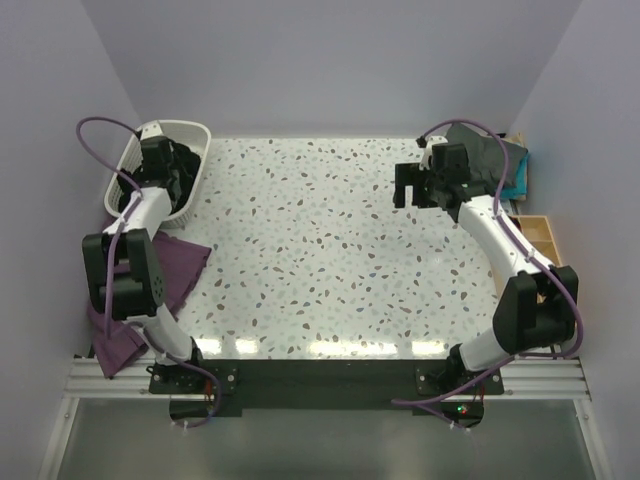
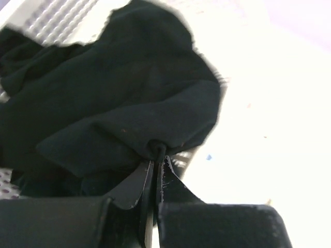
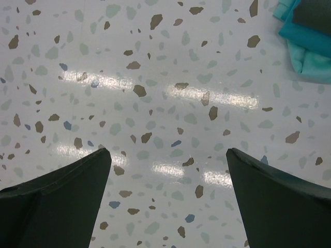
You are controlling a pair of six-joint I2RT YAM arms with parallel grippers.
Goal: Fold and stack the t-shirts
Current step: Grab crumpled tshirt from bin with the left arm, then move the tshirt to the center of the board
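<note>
My left gripper reaches into the white basket at the back left. In the left wrist view it is shut on a pinched fold of the black t-shirt, which bunches over the basket's lattice wall. My right gripper is open and empty above the bare table, as the right wrist view shows. A folded dark grey t-shirt lies on a teal t-shirt at the back right; both show in the right wrist view's top right corner, teal under grey.
A purple cloth lies on the table's left side by the left arm. A wooden box stands at the right edge. The speckled table lies between the arms.
</note>
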